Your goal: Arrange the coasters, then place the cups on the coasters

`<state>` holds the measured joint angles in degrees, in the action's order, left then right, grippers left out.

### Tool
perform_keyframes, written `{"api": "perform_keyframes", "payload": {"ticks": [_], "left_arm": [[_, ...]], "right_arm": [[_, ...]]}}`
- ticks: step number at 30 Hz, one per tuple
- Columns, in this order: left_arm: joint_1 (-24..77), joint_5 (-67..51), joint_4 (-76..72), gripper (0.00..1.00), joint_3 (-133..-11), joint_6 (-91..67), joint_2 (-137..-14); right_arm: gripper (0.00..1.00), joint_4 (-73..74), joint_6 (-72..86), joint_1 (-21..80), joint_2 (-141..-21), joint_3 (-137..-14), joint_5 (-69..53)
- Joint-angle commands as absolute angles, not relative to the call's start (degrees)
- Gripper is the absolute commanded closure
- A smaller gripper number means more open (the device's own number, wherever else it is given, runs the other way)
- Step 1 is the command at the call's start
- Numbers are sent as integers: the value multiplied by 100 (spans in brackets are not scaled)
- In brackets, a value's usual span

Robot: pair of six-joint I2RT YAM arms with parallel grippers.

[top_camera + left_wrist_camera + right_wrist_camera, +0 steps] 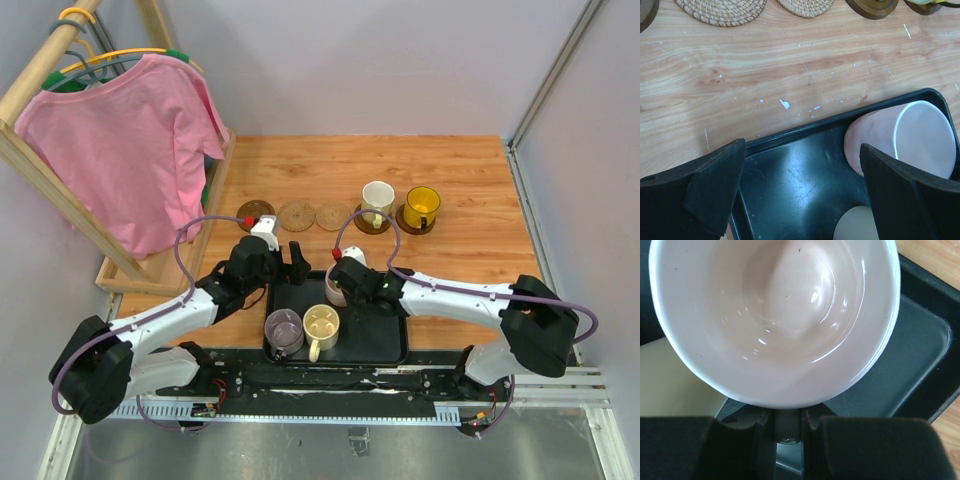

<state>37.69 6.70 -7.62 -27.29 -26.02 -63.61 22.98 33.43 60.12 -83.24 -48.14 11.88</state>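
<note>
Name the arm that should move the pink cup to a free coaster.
Right. Its gripper is at the pink cup in the tray, with the fingers close together beside it. The left gripper hangs open over the tray's far corner, short of the cup.

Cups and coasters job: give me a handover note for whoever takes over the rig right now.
Left gripper: open, empty, over the tray's far left corner.
Right gripper: at the pink cup in the tray, jaws narrow, grip unclear.
Done: five coasters in a row; white cup and amber cup on the two rightmost.
Remaining: pink cup, purple cup and cream cup go onto the three bare coasters.
</note>
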Motion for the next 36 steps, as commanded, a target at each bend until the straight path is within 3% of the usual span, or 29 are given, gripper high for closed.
{"api": "perform_keyframes", "payload": {"ticks": [1, 10, 21, 36], "left_arm": [[3817, 765, -915, 0, -2733, -2624, -6382], [3814, 1330, -764, 0, -2673, -2616, -6015], [3814, 2376, -284, 0, -2630, -2894, -5498], [3814, 3035, 97, 0, -2653, -2876, -5413]], "right_arm": [[99, 2338, 3230, 6124, -8086, -4936, 1549], [99, 2787, 3229, 6148, -8300, -6019, 2141], [99, 3360, 3136, 5820, -9774, -8224, 2938], [99, 3450, 3375, 4476, -11547, -10043, 2126]]}}
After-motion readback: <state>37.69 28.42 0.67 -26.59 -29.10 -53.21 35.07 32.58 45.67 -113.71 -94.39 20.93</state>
